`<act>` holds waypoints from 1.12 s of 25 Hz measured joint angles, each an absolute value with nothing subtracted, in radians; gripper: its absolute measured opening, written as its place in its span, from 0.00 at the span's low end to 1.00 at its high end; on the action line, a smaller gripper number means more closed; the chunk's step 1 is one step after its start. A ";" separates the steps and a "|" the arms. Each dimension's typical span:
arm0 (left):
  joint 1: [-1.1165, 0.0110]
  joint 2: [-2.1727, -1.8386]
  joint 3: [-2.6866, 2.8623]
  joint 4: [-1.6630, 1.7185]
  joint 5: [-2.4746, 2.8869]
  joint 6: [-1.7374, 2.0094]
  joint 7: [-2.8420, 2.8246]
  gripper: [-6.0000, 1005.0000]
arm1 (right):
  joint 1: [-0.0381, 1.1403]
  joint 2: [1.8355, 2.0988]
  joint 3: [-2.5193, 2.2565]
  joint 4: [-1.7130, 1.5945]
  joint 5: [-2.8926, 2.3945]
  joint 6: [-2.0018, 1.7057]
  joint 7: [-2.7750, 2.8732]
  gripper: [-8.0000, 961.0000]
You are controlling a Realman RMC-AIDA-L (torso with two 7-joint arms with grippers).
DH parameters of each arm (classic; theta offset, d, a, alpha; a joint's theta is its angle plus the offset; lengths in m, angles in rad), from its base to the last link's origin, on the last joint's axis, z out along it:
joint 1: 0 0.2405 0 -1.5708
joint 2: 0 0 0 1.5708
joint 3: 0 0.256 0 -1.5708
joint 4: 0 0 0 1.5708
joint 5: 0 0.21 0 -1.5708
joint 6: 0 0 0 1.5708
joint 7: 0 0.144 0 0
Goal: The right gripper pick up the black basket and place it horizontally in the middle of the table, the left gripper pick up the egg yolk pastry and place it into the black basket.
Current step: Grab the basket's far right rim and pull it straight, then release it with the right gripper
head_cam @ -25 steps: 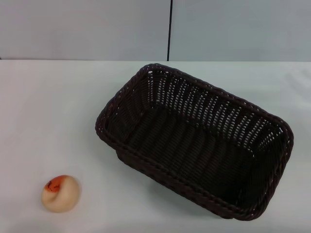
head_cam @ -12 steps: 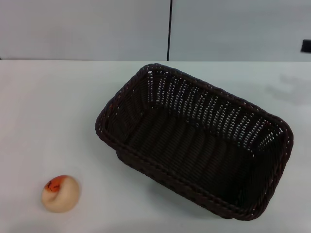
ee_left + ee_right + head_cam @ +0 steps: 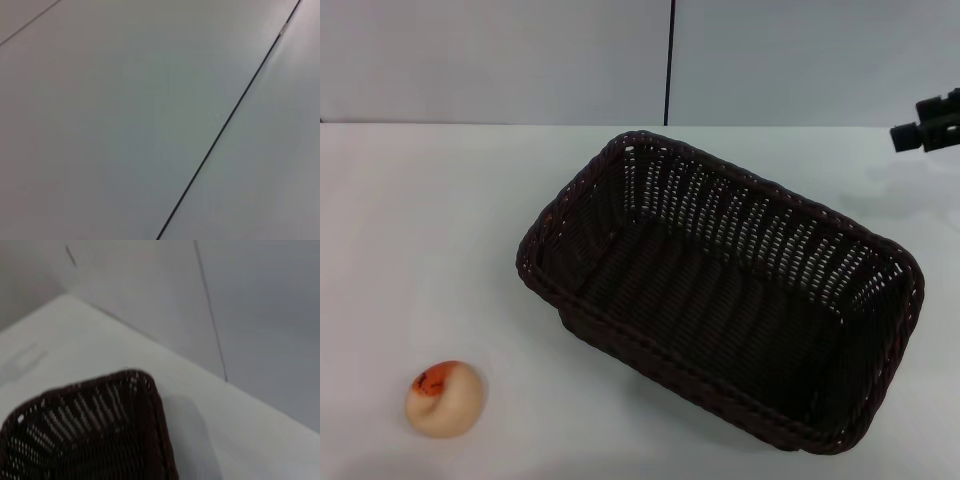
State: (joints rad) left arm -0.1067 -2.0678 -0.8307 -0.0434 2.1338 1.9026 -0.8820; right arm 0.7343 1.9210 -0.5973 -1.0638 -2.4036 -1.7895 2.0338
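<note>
The black basket (image 3: 720,300) sits empty and skewed on the white table (image 3: 440,230), right of centre in the head view. One corner of the black basket (image 3: 100,435) shows in the right wrist view. The egg yolk pastry (image 3: 444,397) lies alone at the near left, well apart from the basket. A black tip of my right gripper (image 3: 928,124) pokes in at the right edge, above the table beyond the basket's far right corner. The left gripper is out of view.
A grey wall with a dark vertical seam (image 3: 669,60) backs the table. The left wrist view holds only a grey panel with a dark seam (image 3: 225,125).
My right gripper has come into the head view from the right edge, moving left. The basket and pastry have not moved.
</note>
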 joint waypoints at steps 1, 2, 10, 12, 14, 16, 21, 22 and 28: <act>-0.106 -2.068 -0.825 -0.044 2.134 1.898 -0.881 0.80 | 0.759 1.919 -0.628 -1.059 -2.437 -1.790 2.050 0.76; -0.106 -2.068 -0.825 -0.044 2.134 1.898 -0.881 0.80 | 0.759 1.919 -0.628 -1.059 -2.437 -1.790 2.050 0.76; -0.102 -2.069 -0.813 -0.051 2.134 1.896 -0.874 0.80 | 0.813 1.927 -0.748 -1.032 -2.488 -1.782 2.069 0.76; -0.102 -2.069 -0.813 -0.051 2.134 1.895 -0.876 0.80 | 0.817 1.932 -0.774 -1.031 -2.500 -1.782 2.071 0.75; -0.101 -2.069 -0.813 -0.051 2.134 1.896 -0.879 0.80 | 0.818 1.938 -0.805 -1.027 -2.505 -1.781 2.071 0.75; -0.101 -2.069 -0.813 -0.051 2.134 1.896 -0.880 0.80 | 0.819 1.944 -0.818 -1.024 -2.511 -1.780 2.072 0.75; -0.107 -2.069 -0.801 -0.053 2.134 1.896 -0.880 0.80 | 0.819 1.963 -0.821 -1.024 -2.556 -1.778 2.071 0.74; -0.107 -2.069 -0.801 -0.053 2.134 1.896 -0.880 0.80 | 0.819 1.968 -0.821 -1.024 -2.566 -1.777 2.070 0.74; -0.113 -2.069 -0.792 -0.055 2.134 1.896 -0.881 0.80 | 0.808 1.986 -0.823 -1.015 -2.596 -1.756 2.061 0.73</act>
State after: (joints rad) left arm -0.1129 -2.0693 -0.7925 -0.0553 2.1337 1.8960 -0.8805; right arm 0.8083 1.9861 -0.8234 -1.0146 -2.5960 -1.7563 2.0614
